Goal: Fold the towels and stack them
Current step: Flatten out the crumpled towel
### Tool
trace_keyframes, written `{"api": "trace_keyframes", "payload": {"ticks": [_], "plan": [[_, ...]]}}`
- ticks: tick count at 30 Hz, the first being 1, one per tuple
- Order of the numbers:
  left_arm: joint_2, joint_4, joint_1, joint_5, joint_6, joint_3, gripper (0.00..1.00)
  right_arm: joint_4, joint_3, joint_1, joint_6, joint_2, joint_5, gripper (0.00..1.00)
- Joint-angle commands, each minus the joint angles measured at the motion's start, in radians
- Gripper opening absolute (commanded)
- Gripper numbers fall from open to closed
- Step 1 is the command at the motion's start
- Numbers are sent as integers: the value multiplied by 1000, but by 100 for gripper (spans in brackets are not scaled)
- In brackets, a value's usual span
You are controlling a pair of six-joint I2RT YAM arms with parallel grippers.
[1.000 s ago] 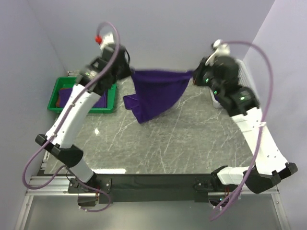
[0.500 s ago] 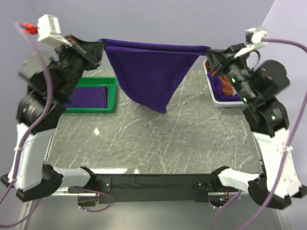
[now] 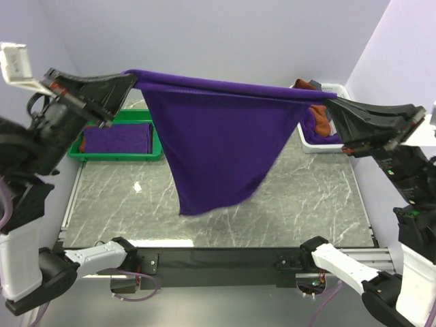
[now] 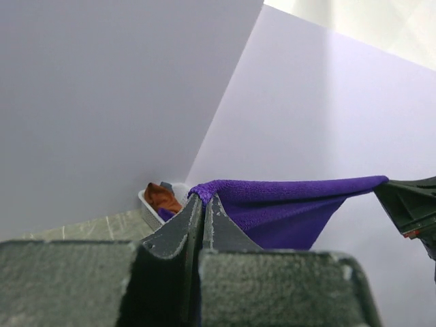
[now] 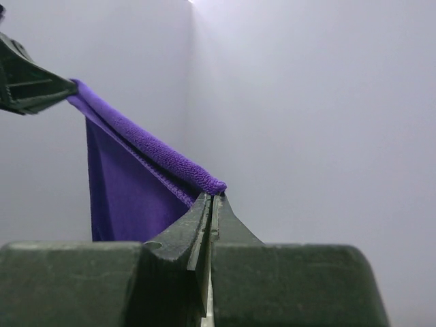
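Left gripper [image 3: 131,80] is high over the far left corner of the worktop [image 3: 306,197], jaws pressed together on one top corner of the towel [image 3: 218,143]. The wrist view confirms the pinch. Below it, the tray [image 3: 158,139] in that corner holds a folded towel [image 3: 117,138].

The towel hangs in the air across the worktop. Its top edge runs left to right from one gripper to the other, pulled taut; I take that as its long axis as held. The rest drops and tapers to a free corner pointing at the near edge, left of centre. I cannot tell whether that corner touches down.

Right gripper [image 3: 332,104] is over the far right corner, jaws closed on the other top corner. The bin [image 3: 320,148] under it holds a rust towel [image 3: 304,85] and more purple cloth.

Judgement: neither arm is nearer, since each holds one end. The next step is probably laying it flat. The uneven drape means the low corner lands first and may bunch.
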Motion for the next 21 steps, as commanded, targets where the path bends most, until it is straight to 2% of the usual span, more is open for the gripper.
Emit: {"api": "trace_keyframes", "payload": {"ticks": [1, 8, 9, 12, 15, 18, 21], "plan": [[-53, 73, 14, -95, 17, -12, 0, 6, 45, -14, -26, -4, 40, 0], [107, -22, 14, -317, 17, -11, 0, -10, 37, -14, 9, 122, 187, 0], [151, -27, 14, -401, 18, -29, 0, -15, 34, -14, -2, 145, 243, 0], [222, 0, 25, -500, 29, -113, 0, 20, -33, -14, -40, 229, 300, 0], [341, 39, 86, -503, 14, -188, 0, 103, -133, -54, -66, 318, 334, 0], [473, 100, 177, -439, -34, -256, 0, 198, -205, -106, -66, 435, 314, 0], [661, 155, 261, -381, -78, -255, 0, 301, -243, -137, -69, 557, 299, 0]]}}
